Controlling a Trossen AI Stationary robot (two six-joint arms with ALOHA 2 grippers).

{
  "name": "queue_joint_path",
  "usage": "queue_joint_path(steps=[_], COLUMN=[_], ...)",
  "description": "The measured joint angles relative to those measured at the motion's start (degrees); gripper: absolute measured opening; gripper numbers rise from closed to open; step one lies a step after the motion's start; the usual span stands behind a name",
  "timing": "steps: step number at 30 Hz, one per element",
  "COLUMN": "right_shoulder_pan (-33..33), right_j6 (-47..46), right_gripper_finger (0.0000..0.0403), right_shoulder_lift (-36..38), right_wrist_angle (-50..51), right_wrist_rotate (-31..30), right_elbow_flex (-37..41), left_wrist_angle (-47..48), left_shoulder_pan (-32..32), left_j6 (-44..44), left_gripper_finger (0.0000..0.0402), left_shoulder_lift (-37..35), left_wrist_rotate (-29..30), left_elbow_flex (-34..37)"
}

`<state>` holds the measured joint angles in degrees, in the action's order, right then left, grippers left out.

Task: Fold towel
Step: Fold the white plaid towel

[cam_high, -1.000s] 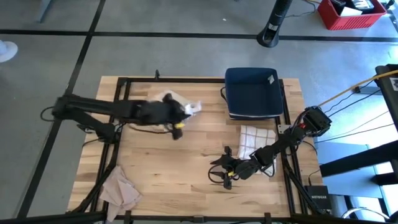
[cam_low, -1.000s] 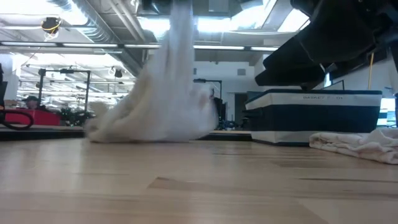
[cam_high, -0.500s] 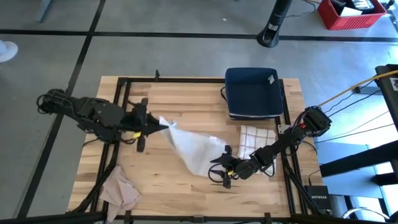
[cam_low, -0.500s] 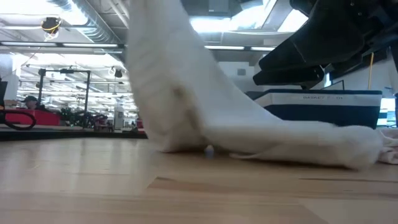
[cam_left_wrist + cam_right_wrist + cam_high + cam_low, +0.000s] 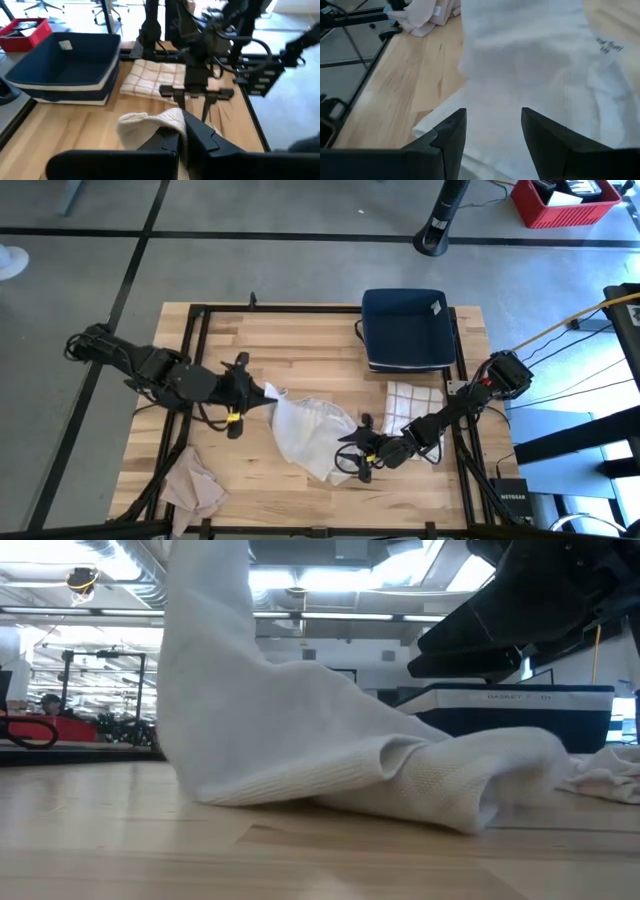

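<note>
A wooden worktop (image 5: 300, 490) seen from above. The left gripper (image 5: 262, 392) has its fingers pinched tight on one corner of a white towel (image 5: 312, 435), holding that corner raised. The rest of the towel slopes down and lies rumpled on the worktop's middle. The right gripper (image 5: 352, 452) sits low at the towel's opposite edge, fingers spread apart with the cloth spread beneath them. A checked cloth (image 5: 410, 402) lies just beside a dark blue basket (image 5: 405, 328). A beige cloth (image 5: 192, 482) lies crumpled near the left front corner.
</note>
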<state>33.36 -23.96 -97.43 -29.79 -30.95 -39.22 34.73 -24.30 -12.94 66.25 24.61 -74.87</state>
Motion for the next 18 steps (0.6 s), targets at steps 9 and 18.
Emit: queue_joint_path(steps=[9,18], right_shoulder_pan=[-0.9,-7.1], right_j6=[-4.0,-11.7], right_gripper_finger=[0.0193,0.0218], right_shoulder_lift=[7.4,8.9], right_wrist_angle=[25.4,45.2], right_wrist_rotate=[2.9,9.8], right_elbow_flex=[-5.1,-7.5], left_wrist_angle=[4.8,7.4], left_shoulder_pan=[-3.7,-7.6], left_j6=[-2.3,-6.3], left_gripper_finger=[0.0005,0.0005], left_shoulder_lift=[-0.2,-0.1], left_wrist_rotate=[0.0,0.0], left_elbow_flex=[0.0,2.0])
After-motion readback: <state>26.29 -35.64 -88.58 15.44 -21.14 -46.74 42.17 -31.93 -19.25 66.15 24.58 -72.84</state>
